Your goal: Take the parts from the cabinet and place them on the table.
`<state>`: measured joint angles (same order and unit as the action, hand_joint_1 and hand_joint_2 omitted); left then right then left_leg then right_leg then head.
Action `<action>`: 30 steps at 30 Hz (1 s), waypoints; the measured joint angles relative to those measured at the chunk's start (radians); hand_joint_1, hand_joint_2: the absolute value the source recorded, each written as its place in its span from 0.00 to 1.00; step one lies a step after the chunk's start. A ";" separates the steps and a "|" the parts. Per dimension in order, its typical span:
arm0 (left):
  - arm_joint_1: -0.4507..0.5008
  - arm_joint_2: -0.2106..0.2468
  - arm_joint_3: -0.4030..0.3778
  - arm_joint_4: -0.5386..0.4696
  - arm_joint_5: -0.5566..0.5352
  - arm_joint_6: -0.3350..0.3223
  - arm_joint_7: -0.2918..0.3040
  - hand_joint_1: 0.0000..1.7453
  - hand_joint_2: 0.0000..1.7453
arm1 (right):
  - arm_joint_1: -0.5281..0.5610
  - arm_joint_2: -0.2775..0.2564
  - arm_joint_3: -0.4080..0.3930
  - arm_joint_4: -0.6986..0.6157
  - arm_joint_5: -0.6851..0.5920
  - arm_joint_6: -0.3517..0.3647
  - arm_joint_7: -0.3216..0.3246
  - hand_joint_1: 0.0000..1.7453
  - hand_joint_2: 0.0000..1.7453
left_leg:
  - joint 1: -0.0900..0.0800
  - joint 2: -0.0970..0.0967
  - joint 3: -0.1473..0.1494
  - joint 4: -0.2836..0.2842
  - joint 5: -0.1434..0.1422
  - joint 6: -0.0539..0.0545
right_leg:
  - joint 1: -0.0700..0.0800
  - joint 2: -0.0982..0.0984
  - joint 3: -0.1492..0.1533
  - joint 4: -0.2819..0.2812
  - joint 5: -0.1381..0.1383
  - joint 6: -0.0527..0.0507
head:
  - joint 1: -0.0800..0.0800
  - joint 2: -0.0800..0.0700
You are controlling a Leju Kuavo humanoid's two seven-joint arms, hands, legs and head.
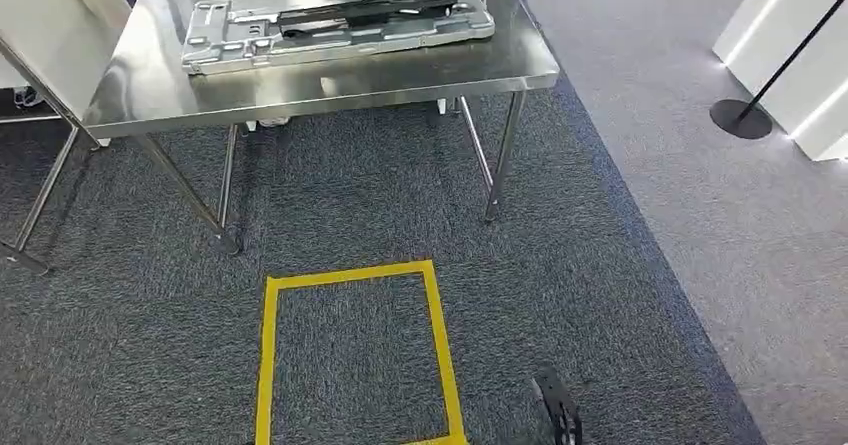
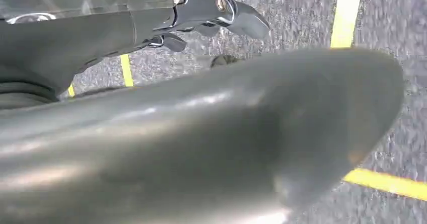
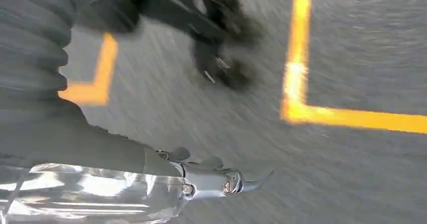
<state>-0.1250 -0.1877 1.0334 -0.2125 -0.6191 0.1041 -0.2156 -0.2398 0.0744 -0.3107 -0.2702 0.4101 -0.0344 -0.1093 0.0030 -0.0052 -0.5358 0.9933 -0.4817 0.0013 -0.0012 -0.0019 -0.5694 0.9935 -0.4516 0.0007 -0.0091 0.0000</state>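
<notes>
While the robot stands back on the carpet (image 1: pixel 620 295) by the yellow square (image 1: pixel 352 350), a flat grey part (image 1: pixel 335 20) lies on the steel table (image 1: pixel 330 80), far ahead of both hands. Its left hand (image 2: pixel 216 15) hangs low over the floor with fingers open, and it holds nothing. Its right hand (image 3: pixel 221 181) also hangs near the floor, well apart from the part, fingers stretched out and holding nothing.

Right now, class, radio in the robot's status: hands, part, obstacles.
Left hand, right hand: both hang empty. Grey part flat on steel table. Yellow tape square on carpet before table.
</notes>
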 joint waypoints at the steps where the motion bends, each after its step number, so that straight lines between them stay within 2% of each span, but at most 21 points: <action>1: 0.002 0.000 0.000 0.000 -0.002 0.001 0.003 0.00 0.00 | 0.017 0.003 -0.022 0.008 -0.010 0.010 0.030 0.00 1.00 | -0.002 -0.001 0.000 0.002 0.000 0.002 | -0.002 0.000 0.001 -0.001 0.001 0.005 | 0.000 0.000; 3: 0.005 0.001 0.000 0.000 -0.006 0.002 0.007 0.00 0.00 | 0.051 0.012 -0.066 0.021 -0.029 0.023 0.065 0.00 1.00 | 0.004 -0.001 0.001 -0.011 0.007 0.015 | 0.002 -0.001 0.005 -0.006 0.004 0.018 | 0.000 0.000; 4: 0.006 0.000 0.000 0.000 -0.009 0.003 0.007 0.00 0.00 | 0.066 0.012 -0.085 0.026 -0.032 0.026 0.072 0.00 1.00 | 0.008 0.002 0.006 -0.019 0.016 0.020 | -0.003 0.002 0.001 0.009 -0.012 0.021 | 0.001 0.000; 5: 0.005 0.000 0.000 0.000 -0.010 0.003 0.007 0.00 0.00 | 0.075 0.015 -0.101 0.030 -0.034 0.027 0.076 0.00 1.00 | 0.009 0.004 0.003 -0.022 0.020 0.027 | -0.004 0.002 -0.023 0.057 -0.052 0.024 | 0.005 0.000; 7: 0.005 0.000 0.000 0.000 -0.010 0.003 0.008 0.00 0.00 | 0.089 0.018 -0.123 0.039 -0.040 0.035 0.081 0.00 1.00 | 0.007 0.008 -0.003 -0.021 0.021 0.029 | -0.009 0.002 -0.094 0.217 -0.135 0.032 | 0.006 0.000; 8: 0.006 0.000 0.000 0.000 -0.012 0.003 0.010 0.00 0.00 | 0.095 0.018 -0.132 0.042 -0.044 0.036 0.088 0.00 1.00 | 0.007 0.009 -0.006 -0.020 0.022 0.029 | -0.012 0.002 -0.126 0.290 -0.162 0.035 | 0.007 0.000; 9: 0.007 0.000 0.000 0.000 -0.014 0.003 0.015 0.00 0.00 | 0.103 0.020 -0.143 0.045 -0.051 0.037 0.096 0.00 1.00 | 0.007 0.009 -0.008 -0.018 0.023 0.028 | -0.014 0.002 -0.138 0.325 -0.165 0.038 | 0.006 0.000; 10: 0.008 0.000 0.000 0.000 -0.020 0.004 0.020 0.00 0.00 | 0.109 0.022 -0.155 0.049 -0.057 0.038 0.101 0.00 1.00 | 0.007 0.009 -0.009 -0.016 0.023 0.027 | -0.016 0.002 -0.124 0.302 -0.144 0.039 | 0.008 0.000; 13: 0.009 0.000 -0.003 0.000 -0.032 0.005 0.028 0.00 0.00 | 0.124 0.027 -0.180 0.052 -0.066 0.041 0.113 0.00 1.00 | 0.008 0.008 -0.011 -0.004 0.019 0.018 | -0.024 0.000 0.025 0.033 -0.030 0.038 | 0.008 0.000; 14: 0.009 0.000 -0.004 0.000 -0.035 0.005 0.030 0.00 0.00 | 0.125 0.031 -0.186 0.053 -0.066 0.041 0.119 0.00 1.00 | 0.005 0.008 -0.014 0.001 0.017 0.013 | -0.024 0.000 0.037 0.000 -0.044 0.034 | 0.009 0.000; 15: 0.009 0.002 -0.008 0.000 -0.042 0.006 0.032 0.00 0.00 | 0.128 0.036 -0.195 0.057 -0.065 0.038 0.130 0.00 1.00 | 0.001 0.008 -0.015 0.003 0.015 0.002 | -0.017 0.004 0.034 0.003 -0.036 0.024 | 0.006 0.000; 18: 0.008 0.002 -0.011 0.000 -0.048 0.009 0.037 0.00 0.00 | 0.138 0.042 -0.205 0.059 -0.061 0.036 0.139 0.00 1.00 | 0.007 0.008 -0.013 -0.003 0.022 -0.016 | -0.010 0.004 0.031 0.004 -0.032 0.007 | 0.008 0.000; 20: 0.010 0.003 -0.013 0.000 -0.049 0.010 0.039 0.00 0.00 | 0.140 0.047 -0.209 0.061 -0.061 0.036 0.143 0.00 1.00 | 0.010 0.008 -0.024 0.024 -0.004 -0.026 | -0.017 0.002 0.031 -0.006 -0.022 -0.009 | 0.006 0.000; 21: 0.010 0.003 -0.014 0.000 -0.051 0.011 0.039 0.00 0.00 | 0.139 0.048 -0.212 0.062 -0.061 0.036 0.146 0.00 1.00 | 0.010 0.007 -0.048 0.080 -0.045 -0.029 | -0.016 0.003 0.028 -0.006 -0.020 -0.012 | 0.002 0.000; 23: 0.010 0.003 -0.015 0.000 -0.053 0.011 0.042 0.00 0.00 | 0.143 0.052 -0.218 0.065 -0.060 0.035 0.158 0.00 1.00 | 0.010 0.007 -0.122 0.252 -0.131 -0.033 | -0.011 0.002 0.023 -0.005 -0.018 -0.016 | 0.001 0.000; 24: 0.012 0.003 -0.016 0.000 -0.055 0.013 0.046 0.00 0.00 | 0.146 0.052 -0.221 0.065 -0.056 0.035 0.163 0.00 1.00 | 0.009 0.007 -0.148 0.313 -0.148 -0.032 | -0.009 0.001 0.021 -0.005 -0.018 -0.017 | 0.001 0.000; 25: 0.014 0.003 -0.016 0.000 -0.055 0.014 0.049 0.00 0.00 | 0.149 0.052 -0.224 0.065 -0.051 0.035 0.167 0.00 1.00 | 0.009 0.007 -0.148 0.319 -0.137 -0.030 | -0.006 0.002 0.021 -0.005 -0.018 -0.017 | 0.001 0.000; 26: 0.016 0.003 -0.016 0.000 -0.055 0.014 0.050 0.00 0.00 | 0.151 0.052 -0.224 0.065 -0.047 0.035 0.167 0.00 1.00 | 0.009 0.007 -0.125 0.278 -0.108 -0.025 | -0.004 0.002 0.022 -0.004 -0.018 -0.017 | 0.001 0.000; 28: 0.014 0.005 -0.016 0.000 -0.055 0.014 0.051 0.00 0.00 | 0.151 0.055 -0.226 0.065 -0.040 0.030 0.167 0.00 1.00 | 0.003 0.007 -0.033 0.103 -0.023 -0.007 | 0.001 0.005 0.025 -0.003 -0.018 -0.017 | 0.001 0.000; 29: 0.013 0.008 -0.016 0.000 -0.055 0.014 0.051 0.00 0.00 | 0.151 0.058 -0.227 0.065 -0.040 0.028 0.167 0.00 1.00 | -0.003 0.007 0.009 0.021 -0.004 0.010 | -0.001 0.004 0.026 -0.003 -0.018 -0.017 | 0.002 0.000; 30: 0.012 0.010 -0.016 0.000 -0.055 0.014 0.051 0.00 0.00 | 0.152 0.062 -0.228 0.066 -0.039 0.028 0.167 0.00 1.00 | -0.005 0.009 0.017 -0.004 -0.011 0.012 | 0.009 0.004 0.023 0.002 -0.019 -0.012 | 0.002 0.000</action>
<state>-0.1133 -0.1774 1.0178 -0.2125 -0.6741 0.1183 -0.1644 -0.0883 0.1362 -0.5383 -0.2045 0.3708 -0.0065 0.0572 -0.0025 0.0036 -0.5190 0.9894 -0.4925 0.0132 0.0077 0.0018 -0.5466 0.9957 -0.4708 -0.0110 -0.0069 0.0000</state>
